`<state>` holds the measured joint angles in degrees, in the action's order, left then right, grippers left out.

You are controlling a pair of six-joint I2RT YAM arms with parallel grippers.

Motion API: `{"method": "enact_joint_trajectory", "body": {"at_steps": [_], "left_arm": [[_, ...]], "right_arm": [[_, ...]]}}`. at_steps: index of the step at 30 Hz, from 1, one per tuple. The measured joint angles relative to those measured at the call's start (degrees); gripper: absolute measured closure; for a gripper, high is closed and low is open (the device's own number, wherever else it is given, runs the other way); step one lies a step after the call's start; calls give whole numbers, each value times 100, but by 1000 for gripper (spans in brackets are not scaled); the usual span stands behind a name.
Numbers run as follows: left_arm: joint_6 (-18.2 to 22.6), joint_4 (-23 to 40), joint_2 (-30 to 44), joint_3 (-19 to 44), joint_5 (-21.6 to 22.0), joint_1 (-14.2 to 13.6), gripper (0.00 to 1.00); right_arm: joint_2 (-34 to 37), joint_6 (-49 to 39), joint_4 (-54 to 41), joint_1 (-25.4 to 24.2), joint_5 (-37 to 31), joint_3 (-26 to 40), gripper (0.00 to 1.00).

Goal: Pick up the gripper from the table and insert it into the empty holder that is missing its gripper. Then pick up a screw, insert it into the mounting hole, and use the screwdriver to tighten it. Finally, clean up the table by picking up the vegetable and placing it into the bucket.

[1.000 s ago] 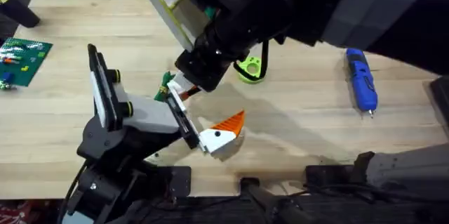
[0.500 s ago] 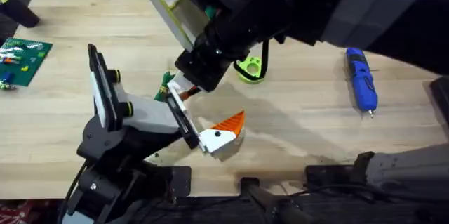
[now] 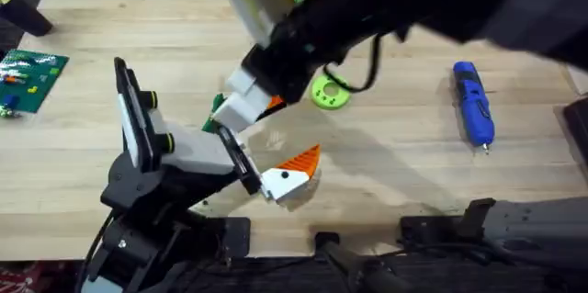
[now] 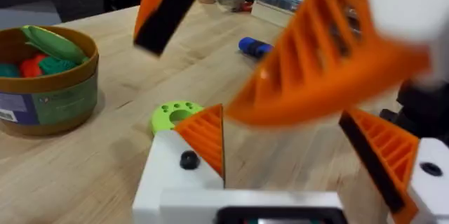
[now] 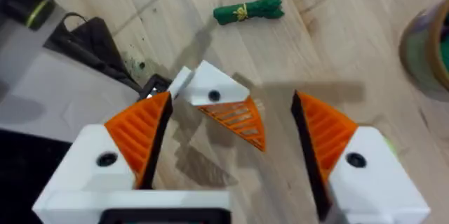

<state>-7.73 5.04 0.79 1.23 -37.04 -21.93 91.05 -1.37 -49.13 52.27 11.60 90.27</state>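
Observation:
The holder (image 3: 197, 151), a white body with a black rail, sits at the lower left on my left arm. My left gripper (image 4: 280, 133) is open, an orange-padded finger (image 4: 203, 140) on each side. The gripper (image 3: 285, 174) (image 5: 224, 108), a white piece with an orange ridged pad, sits at the rail's near end. My right gripper (image 3: 262, 109) (image 5: 231, 101) hovers open above it, holding nothing. The green vegetable (image 3: 218, 105) (image 5: 249, 8) lies by the rail's far end. The blue screwdriver (image 3: 473, 105) (image 4: 252, 45) lies at the right. The brown bucket (image 4: 49, 83) (image 5: 428, 48) holds toy vegetables. The screw is out of view.
A lime-green round part (image 3: 329, 91) (image 4: 175, 115) lies mid-table under the right arm. A green circuit board (image 3: 32, 77) rests at the left edge. Bare wood stretches between the holder and the screwdriver.
My right gripper has lifted and shifted away from the holder's rail toward the far right. The holder, finger piece, vegetable and screwdriver have stayed put.

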Motion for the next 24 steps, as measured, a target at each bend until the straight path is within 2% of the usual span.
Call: {"method": "enact_joint_trajectory", "body": {"at_steps": [12,18,24], "left_arm": [[0,0,-1,0,-1,0,14],[1,0,1,0,-1,0,14],[0,0,1,0,-1,0,14]], "right_arm": [[-761,-45,-532,-1030,83,-1,9],[-783,-467,-951,-1119,648,-1,8],[-783,-606,-974,-1119,836,-1,7]]}}
